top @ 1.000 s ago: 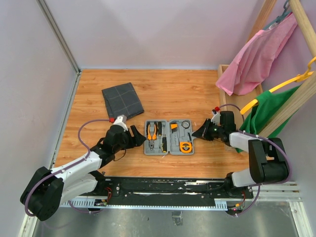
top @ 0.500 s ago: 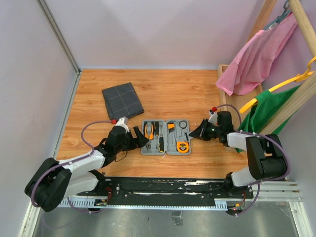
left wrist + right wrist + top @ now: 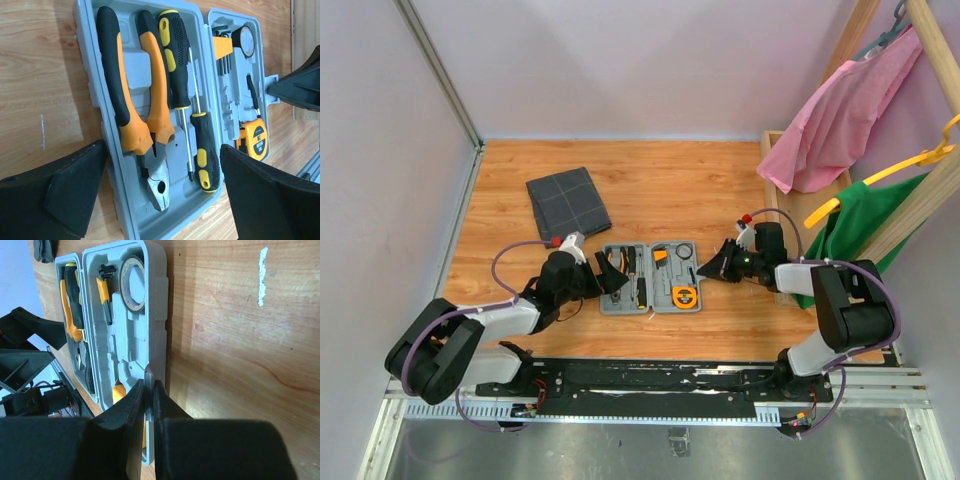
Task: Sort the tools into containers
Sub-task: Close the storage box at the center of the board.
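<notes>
Case pinched in right fingers, left fingers wide

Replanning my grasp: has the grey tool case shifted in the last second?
Yes. In the top view the tool case has slid left; its left edge now lies closer under the fabric pouch, which has stayed put.

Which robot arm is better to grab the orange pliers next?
Left, probably. The left gripper is wide open right at the pliers in the grey case. The right gripper is pinched shut on the case's right edge.
</notes>
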`<action>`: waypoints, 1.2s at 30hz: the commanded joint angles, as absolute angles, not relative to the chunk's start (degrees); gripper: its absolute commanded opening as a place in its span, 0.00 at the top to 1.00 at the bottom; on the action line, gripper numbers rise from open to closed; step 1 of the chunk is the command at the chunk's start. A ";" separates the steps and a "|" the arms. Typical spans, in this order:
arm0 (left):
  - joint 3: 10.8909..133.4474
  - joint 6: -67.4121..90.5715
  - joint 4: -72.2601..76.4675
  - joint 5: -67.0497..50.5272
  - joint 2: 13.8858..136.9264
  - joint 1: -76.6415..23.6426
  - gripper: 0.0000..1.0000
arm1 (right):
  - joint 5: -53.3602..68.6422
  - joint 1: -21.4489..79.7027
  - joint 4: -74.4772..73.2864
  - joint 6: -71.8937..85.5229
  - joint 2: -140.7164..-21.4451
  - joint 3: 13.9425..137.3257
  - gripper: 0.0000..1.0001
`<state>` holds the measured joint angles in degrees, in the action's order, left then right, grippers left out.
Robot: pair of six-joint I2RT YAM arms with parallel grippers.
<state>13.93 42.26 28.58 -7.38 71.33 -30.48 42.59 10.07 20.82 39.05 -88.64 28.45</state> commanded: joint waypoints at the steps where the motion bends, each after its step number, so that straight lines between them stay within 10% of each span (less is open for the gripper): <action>1: 14.42 41.10 33.02 -10.77 72.90 -30.06 0.01 | 43.38 11.75 19.55 38.41 -91.06 29.39 0.99; 36: 29.94 40.95 19.25 -13.57 61.81 -36.20 0.01 | 42.38 13.13 21.23 39.37 -93.73 29.27 0.99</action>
<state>27.11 39.97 16.40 -10.35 60.29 -32.84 43.07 10.24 23.90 39.90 -91.37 29.36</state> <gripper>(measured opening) 0.993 0.090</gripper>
